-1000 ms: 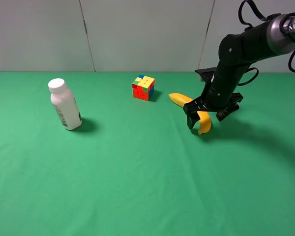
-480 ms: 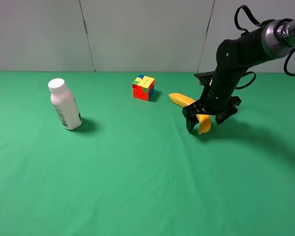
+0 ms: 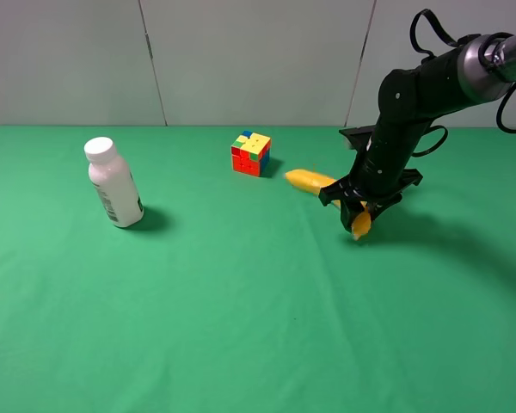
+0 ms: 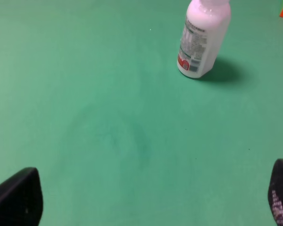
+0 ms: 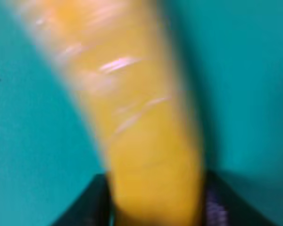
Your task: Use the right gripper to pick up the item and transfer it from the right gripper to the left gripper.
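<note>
The yellow banana lies on the green cloth right of centre in the exterior high view. My right gripper has its fingers closed around the banana's middle, with one end showing to the left and the other tip below the claw. In the right wrist view the banana fills the frame, blurred, between the two black fingertips. My left gripper is open and empty over bare cloth; it does not show in the exterior high view.
A white plastic bottle stands at the left, also in the left wrist view. A multicoloured puzzle cube sits near the back centre, left of the banana. The green cloth covers the table.
My right gripper's fingers have closed from a wide spread onto the banana. The banana has shifted slightly left and turned in the grasp.
</note>
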Action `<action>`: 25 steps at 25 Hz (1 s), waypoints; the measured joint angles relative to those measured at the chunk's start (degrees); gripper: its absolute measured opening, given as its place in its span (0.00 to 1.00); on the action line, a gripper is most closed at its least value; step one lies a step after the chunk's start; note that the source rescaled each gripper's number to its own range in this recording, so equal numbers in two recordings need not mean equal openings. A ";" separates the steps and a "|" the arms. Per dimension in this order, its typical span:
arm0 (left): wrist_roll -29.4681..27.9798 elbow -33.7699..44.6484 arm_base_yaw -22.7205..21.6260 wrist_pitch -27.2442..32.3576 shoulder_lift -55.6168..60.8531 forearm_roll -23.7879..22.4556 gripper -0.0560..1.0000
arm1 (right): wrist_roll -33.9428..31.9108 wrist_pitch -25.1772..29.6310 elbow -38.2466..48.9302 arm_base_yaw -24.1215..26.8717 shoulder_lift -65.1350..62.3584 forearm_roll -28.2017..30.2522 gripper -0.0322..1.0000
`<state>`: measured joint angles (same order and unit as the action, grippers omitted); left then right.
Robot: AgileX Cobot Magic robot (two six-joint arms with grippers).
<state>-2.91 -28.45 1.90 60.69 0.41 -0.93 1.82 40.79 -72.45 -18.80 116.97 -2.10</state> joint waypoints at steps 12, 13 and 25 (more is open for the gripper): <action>0.00 0.00 0.00 0.00 0.00 0.00 0.93 | -0.20 0.70 0.00 0.00 0.00 -0.61 0.03; 0.00 0.00 0.00 0.00 0.00 0.00 0.93 | -0.20 1.16 0.00 0.00 0.00 -0.61 0.03; 0.00 0.00 0.00 0.00 0.00 0.00 0.93 | -0.42 8.26 -0.06 0.00 -9.62 -1.24 0.03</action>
<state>-2.91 -28.45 1.90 60.69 0.41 -0.93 1.40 49.05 -72.52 -18.80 107.35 -3.35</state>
